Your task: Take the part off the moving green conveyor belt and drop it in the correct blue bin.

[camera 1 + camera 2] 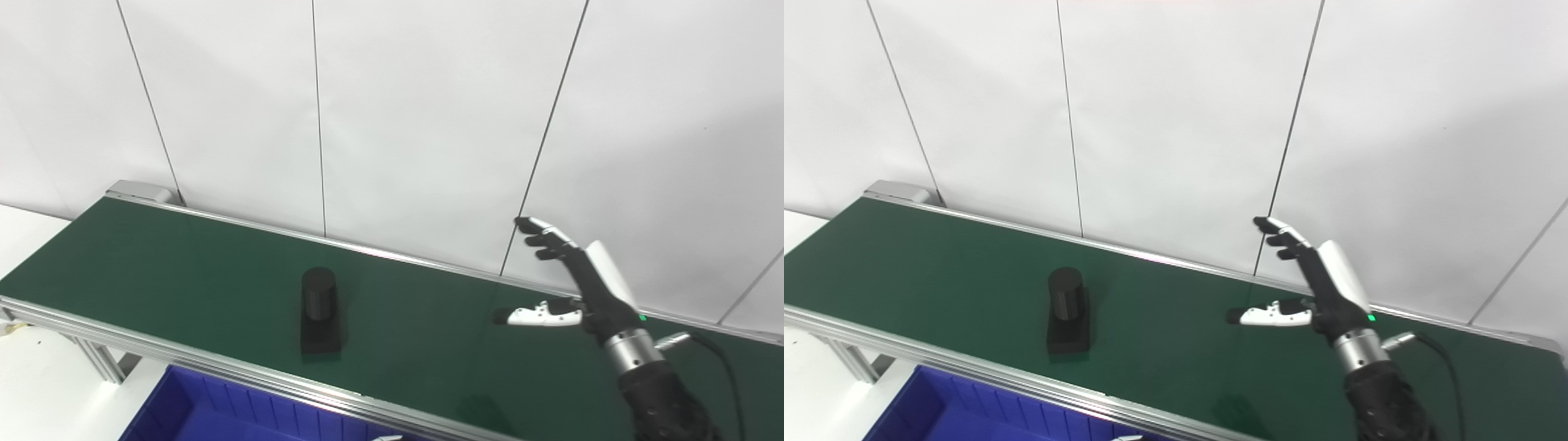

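Note:
A black part (319,311), an upright cylinder on a flat rectangular base, stands on the green conveyor belt (153,263) near its front edge; it also shows in the right eye view (1066,311). My right hand (572,282) is raised above the belt to the right of the part, well apart from it, open and empty, fingers pointing up and thumb pointing left. It also shows in the right eye view (1314,285). My left hand is only just in view at the bottom edge.
A blue bin (202,410) sits below the belt's front rail (184,355) at the bottom left. A white panelled wall stands right behind the belt. A small white bit of my left hand peeks in at the bottom edge.

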